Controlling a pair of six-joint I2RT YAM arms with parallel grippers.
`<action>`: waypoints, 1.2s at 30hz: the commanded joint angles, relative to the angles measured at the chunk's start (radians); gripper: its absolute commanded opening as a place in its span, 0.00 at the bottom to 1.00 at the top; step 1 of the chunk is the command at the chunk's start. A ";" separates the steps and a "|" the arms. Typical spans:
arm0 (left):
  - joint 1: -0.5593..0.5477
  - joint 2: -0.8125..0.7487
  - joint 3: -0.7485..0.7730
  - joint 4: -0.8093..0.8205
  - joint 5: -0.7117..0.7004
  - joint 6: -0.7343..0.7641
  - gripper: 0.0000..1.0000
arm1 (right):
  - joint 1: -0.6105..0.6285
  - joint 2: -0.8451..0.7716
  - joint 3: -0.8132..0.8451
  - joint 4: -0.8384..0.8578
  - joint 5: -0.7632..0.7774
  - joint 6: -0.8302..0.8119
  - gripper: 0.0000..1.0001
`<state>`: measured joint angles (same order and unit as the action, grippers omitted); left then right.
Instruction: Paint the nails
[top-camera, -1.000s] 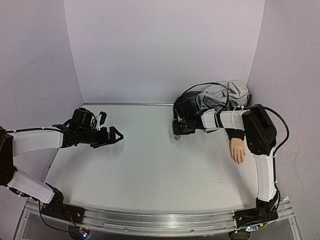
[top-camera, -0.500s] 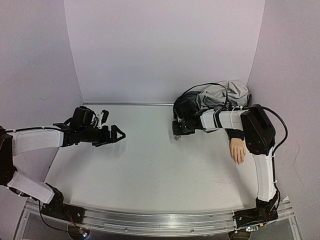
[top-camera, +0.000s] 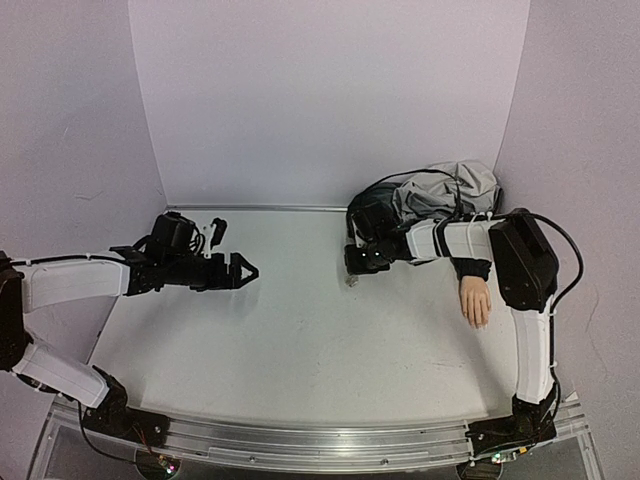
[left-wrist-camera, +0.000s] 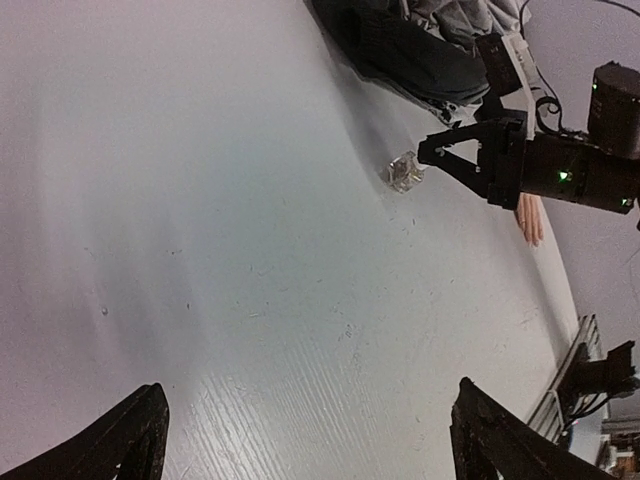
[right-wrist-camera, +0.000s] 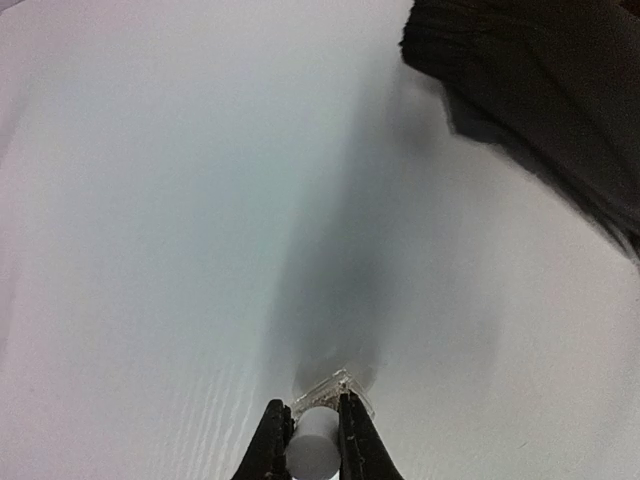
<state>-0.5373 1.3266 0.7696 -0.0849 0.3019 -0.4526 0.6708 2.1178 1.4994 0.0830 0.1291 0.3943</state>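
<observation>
Here, right hand (right-wrist-camera: 312, 415) low, pinching bottle (left-wrist-camera: 402, 172), left hand (left-wrist-camera: 307, 395) spread wide, hovering

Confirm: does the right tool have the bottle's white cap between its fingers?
Yes: the right wrist view shows the right tool closed on the white cap of the clear bottle.

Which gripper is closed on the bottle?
The right gripper, pinching the white cap of the clear bottle; the left gripper hangs wide open, empty.
</observation>
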 joint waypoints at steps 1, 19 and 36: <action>-0.136 -0.042 0.042 0.115 -0.214 0.128 1.00 | 0.007 -0.162 -0.071 0.059 -0.219 0.020 0.00; -0.421 0.197 -0.108 0.743 -0.493 0.699 0.77 | 0.218 -0.295 -0.083 0.142 -0.278 0.132 0.00; -0.449 0.282 -0.062 0.776 -0.583 0.779 0.47 | 0.254 -0.280 -0.073 0.182 -0.235 0.181 0.00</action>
<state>-0.9821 1.6032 0.6537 0.6292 -0.2405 0.3073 0.9154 1.8706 1.3846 0.2207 -0.1184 0.5598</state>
